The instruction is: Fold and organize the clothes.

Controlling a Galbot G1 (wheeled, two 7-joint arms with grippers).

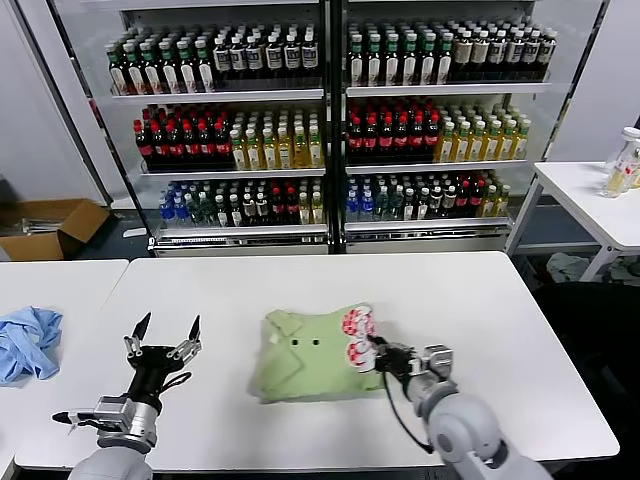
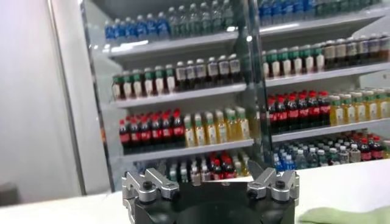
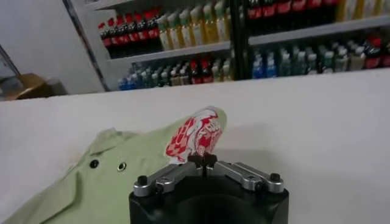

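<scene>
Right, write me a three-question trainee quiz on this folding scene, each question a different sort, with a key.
1. True or false: the right gripper is shut on the polo shirt.
2. Which is open with nothing between its fingers? A) left gripper B) right gripper
3. Fill in: the blue cloth lies on the ____ table, to the robot's left.

Key
1. True: it pinches the shirt's edge at the red-and-white print.
2. A
3. neighbouring

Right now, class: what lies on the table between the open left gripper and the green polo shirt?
Nothing: in the head view, only bare white table separates the left gripper from the green polo shirt. The blue cloth lies on the gripper's other side.
</scene>
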